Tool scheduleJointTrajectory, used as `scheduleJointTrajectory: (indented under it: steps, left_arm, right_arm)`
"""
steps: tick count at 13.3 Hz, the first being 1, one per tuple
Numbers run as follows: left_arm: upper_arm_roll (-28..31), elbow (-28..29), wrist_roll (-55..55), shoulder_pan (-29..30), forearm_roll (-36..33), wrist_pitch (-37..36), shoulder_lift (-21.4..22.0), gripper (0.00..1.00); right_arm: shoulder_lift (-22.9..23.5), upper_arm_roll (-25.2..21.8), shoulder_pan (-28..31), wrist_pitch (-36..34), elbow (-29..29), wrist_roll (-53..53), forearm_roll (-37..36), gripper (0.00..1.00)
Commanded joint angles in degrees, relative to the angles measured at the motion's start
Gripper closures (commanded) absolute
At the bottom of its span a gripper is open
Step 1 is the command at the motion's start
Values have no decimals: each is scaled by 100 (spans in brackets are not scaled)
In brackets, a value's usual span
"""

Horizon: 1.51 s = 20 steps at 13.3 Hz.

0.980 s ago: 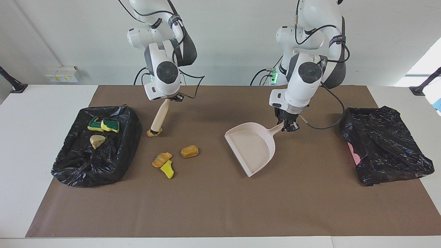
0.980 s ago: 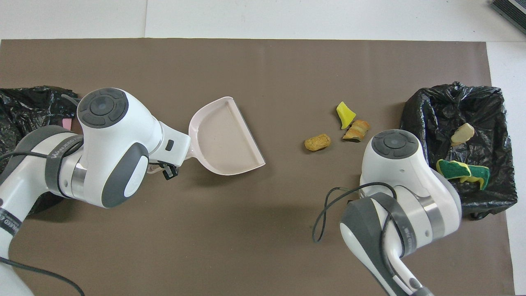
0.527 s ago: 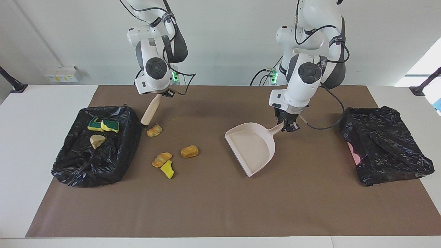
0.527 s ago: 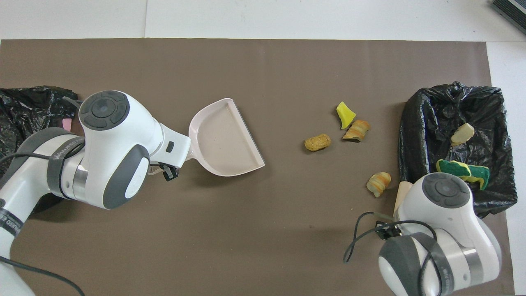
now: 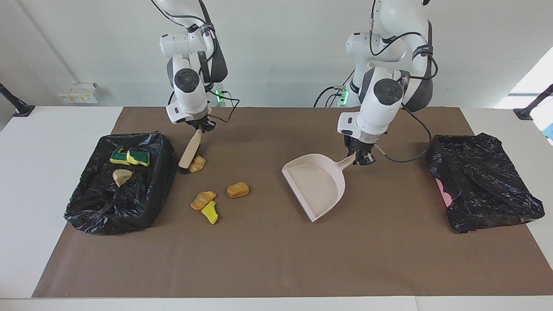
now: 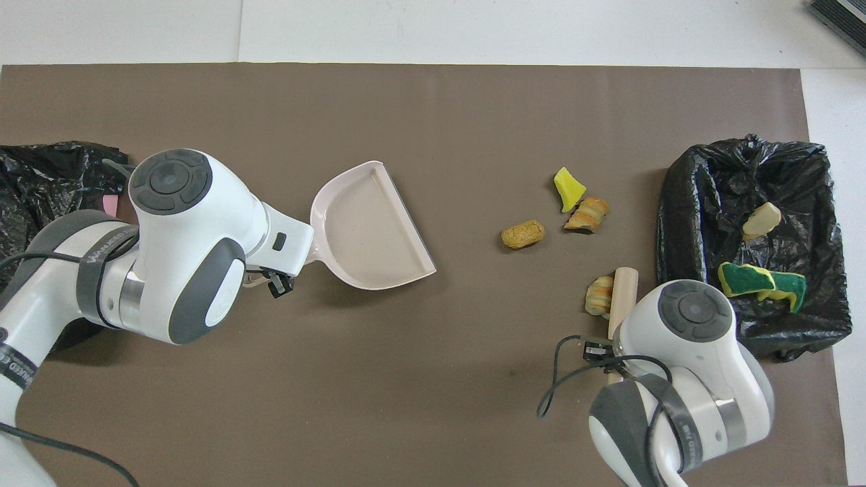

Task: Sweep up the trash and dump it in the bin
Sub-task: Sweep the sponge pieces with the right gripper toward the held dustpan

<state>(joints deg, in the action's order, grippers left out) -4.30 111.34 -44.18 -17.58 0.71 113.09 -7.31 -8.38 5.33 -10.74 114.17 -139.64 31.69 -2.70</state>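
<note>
My right gripper [image 5: 199,128] is shut on the handle of the beige brush [image 5: 190,151], which slants down with its black bristles on the mat between the bin [image 5: 86,207] and an orange trash chunk [image 5: 198,163]. Three more trash chunks, orange [image 5: 203,200], yellow [image 5: 210,212] and orange-brown [image 5: 237,190], lie farther from the robots. My left gripper [image 5: 362,157] is shut on the handle of the beige dustpan [image 5: 317,183], whose mouth faces the chunks. In the overhead view the brush [image 6: 622,291] touches the nearest chunk [image 6: 599,295].
The black-bagged bin at the right arm's end holds green-topped pieces [image 5: 129,156] and a beige piece [image 5: 122,176]. A second black-bagged bin [image 5: 481,181] stands at the left arm's end. A brown mat [image 5: 276,259] covers the table.
The right arm lifted the brush off the orange chunk, swung it toward the bin, then set it down beside the chunk and nudged it toward the dustpan. The left arm and the dustpan stayed put.
</note>
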Motion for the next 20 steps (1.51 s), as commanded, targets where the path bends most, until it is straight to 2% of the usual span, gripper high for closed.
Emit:
scheduleJointTrajectory:
  steps: [1, 5, 7, 11, 14, 16, 18, 20]
  left_arm:
    - [8, 248, -46, 18, -98, 169, 230, 100]
    - [8, 257, -38, 27, -98, 204, 230, 100]
    - [8, 352, -29, -8, -98, 379, 177, 100]
    - [8, 1038, -73, -183, -185, 977, 423, 100]
    - [-1, 1100, -73, -333, -229, 978, 467, 100]
    - [-1, 1135, -73, -378, -229, 978, 494, 100]
    - [-1, 1162, -47, -378, -221, 987, 520, 100]
    - [-1, 1162, -29, -378, -221, 1013, 511, 100]
  right_arm:
    - [852, 21, -260, 88, 795, -145, 155, 100]
    - [1776, 29, -797, 88, 1869, -162, 445, 100]
    - [1866, 47, -842, -17, 2115, -311, 516, 100]
    - [1769, 4, -798, -500, 2397, -558, 358, 100]
    - [1804, 3, -395, -861, 2802, -926, -413, 100]
    - [1866, -14, -71, -704, 2811, -1391, -898, 100]
    - [1962, -14, 343, -257, 2802, -2154, -1258, 100]
    - [2068, -14, 774, 60, 2793, -2797, -1374, 100]
